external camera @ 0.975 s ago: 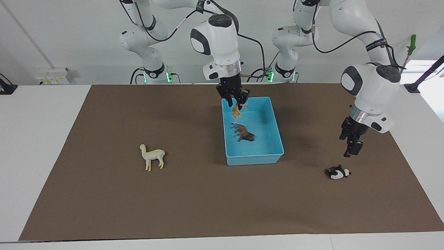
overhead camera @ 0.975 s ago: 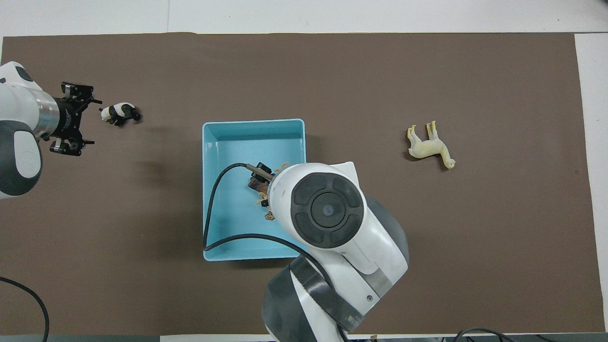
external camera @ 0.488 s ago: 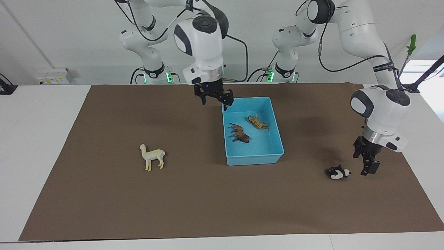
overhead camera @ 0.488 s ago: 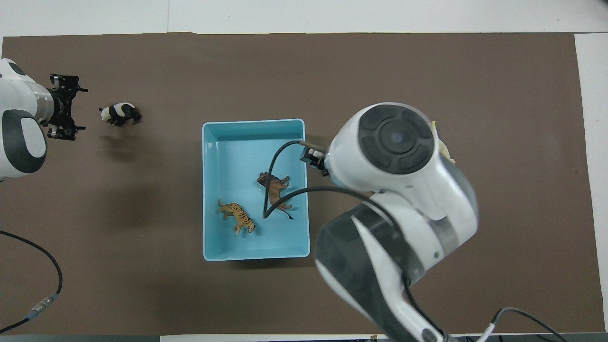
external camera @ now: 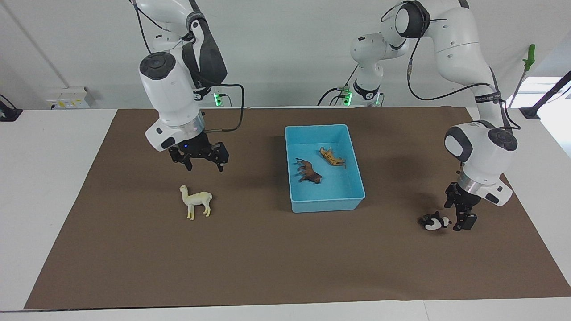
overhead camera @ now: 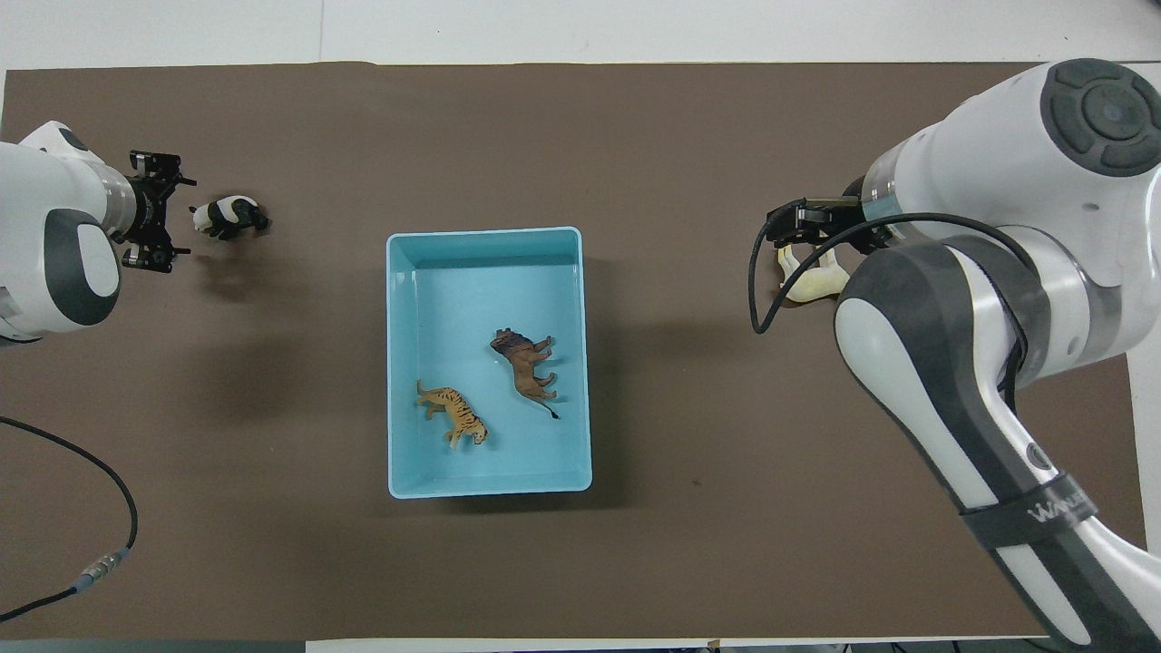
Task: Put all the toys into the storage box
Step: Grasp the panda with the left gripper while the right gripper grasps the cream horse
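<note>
The light blue storage box (external camera: 324, 206) (overhead camera: 490, 232) sits mid-table and holds the orange tiger (external camera: 332, 157) (overhead camera: 453, 413) and the brown lion (external camera: 309, 171) (overhead camera: 526, 363). The cream alpaca (external camera: 196, 200) (overhead camera: 812, 286) lies on its side on the mat toward the right arm's end. My right gripper (external camera: 204, 166) (overhead camera: 803, 222) is open and empty in the air high above it. The panda (external camera: 435, 221) (overhead camera: 229, 216) lies on the mat toward the left arm's end. My left gripper (external camera: 455, 217) (overhead camera: 174, 218) is open, low, right beside the panda.
A brown mat (external camera: 276, 258) covers most of the white table (external camera: 44, 178). The left arm's own cable hangs over the mat. A green-handled tool (external camera: 528, 58) stands off the table at the left arm's end.
The right gripper let the tiger go into the box, then swung away to above the alpaca. The left gripper came down to the mat beside the panda.
</note>
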